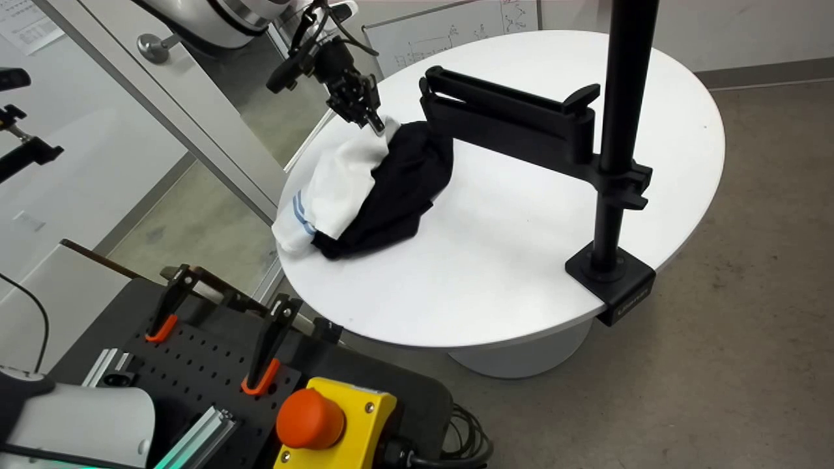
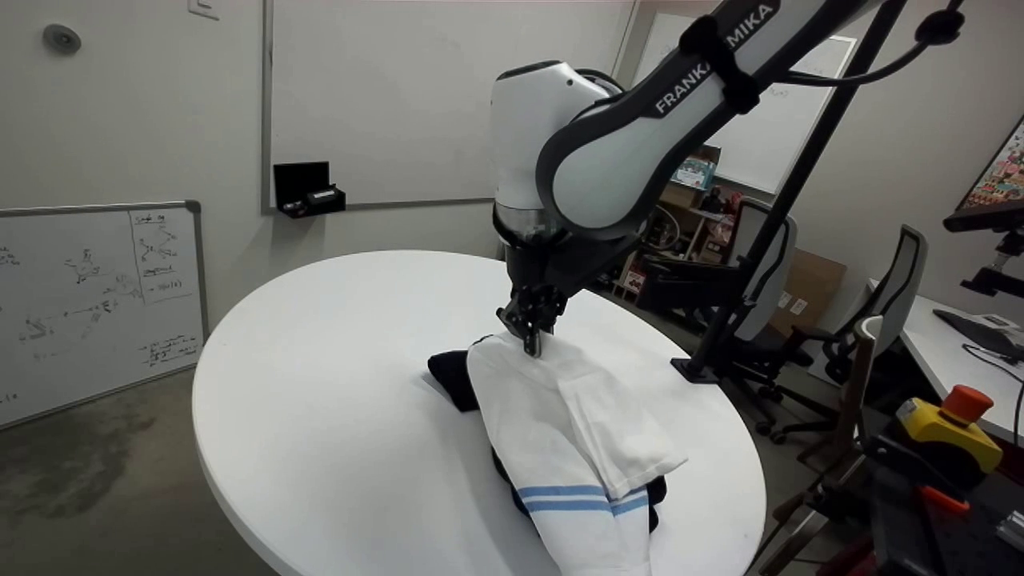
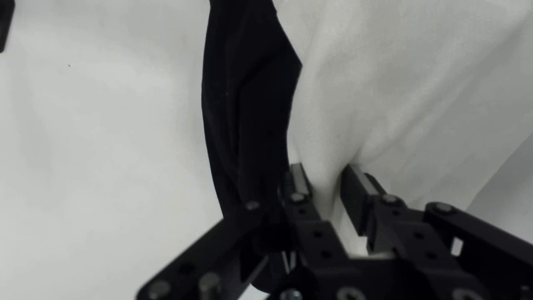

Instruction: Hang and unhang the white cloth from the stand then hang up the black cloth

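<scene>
Arm (image 2: 608, 172) slants from upper right in an exterior view, wrist (image 2: 528, 218) points down, end effector (image 3: 325, 173) straddles a fold of white cloth (image 2: 544, 428), jaws slightly apart, grip unclear

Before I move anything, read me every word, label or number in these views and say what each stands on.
"FRANKA": on the robot arm, in an exterior view.
"MIKA": same arm, past a black strap.
Too small or blurred to read:
lettering on the stand's clamp base;
handwriting on the low whiteboard and far whiteboard;
print on the paper sheet, the teal box and the cardboard box's labels.
</scene>
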Tool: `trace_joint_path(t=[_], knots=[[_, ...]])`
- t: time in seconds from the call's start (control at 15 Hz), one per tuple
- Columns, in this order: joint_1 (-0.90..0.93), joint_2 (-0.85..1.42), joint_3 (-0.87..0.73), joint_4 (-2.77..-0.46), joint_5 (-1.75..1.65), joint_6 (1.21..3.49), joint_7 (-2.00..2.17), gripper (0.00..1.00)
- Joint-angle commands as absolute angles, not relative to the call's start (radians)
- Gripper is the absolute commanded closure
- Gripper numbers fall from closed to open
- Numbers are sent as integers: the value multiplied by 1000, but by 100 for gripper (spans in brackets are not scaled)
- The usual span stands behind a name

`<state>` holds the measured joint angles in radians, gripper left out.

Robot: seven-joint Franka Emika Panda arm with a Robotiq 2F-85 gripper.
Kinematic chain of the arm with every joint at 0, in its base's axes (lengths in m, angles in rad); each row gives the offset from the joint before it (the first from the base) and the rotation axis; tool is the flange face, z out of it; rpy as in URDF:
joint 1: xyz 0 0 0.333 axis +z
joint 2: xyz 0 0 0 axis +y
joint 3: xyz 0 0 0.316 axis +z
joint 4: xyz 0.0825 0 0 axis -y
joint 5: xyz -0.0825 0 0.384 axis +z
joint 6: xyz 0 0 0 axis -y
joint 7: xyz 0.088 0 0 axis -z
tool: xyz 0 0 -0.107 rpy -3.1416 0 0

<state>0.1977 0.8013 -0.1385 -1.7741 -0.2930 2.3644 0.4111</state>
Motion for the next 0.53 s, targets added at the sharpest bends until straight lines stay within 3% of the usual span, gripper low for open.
trace_joint_path(t=[0.0,0.47], knots=[[195,806,-135,-1745,-266,2326,390,99],[158,670,-110,-1842,-250,2341,307,99]])
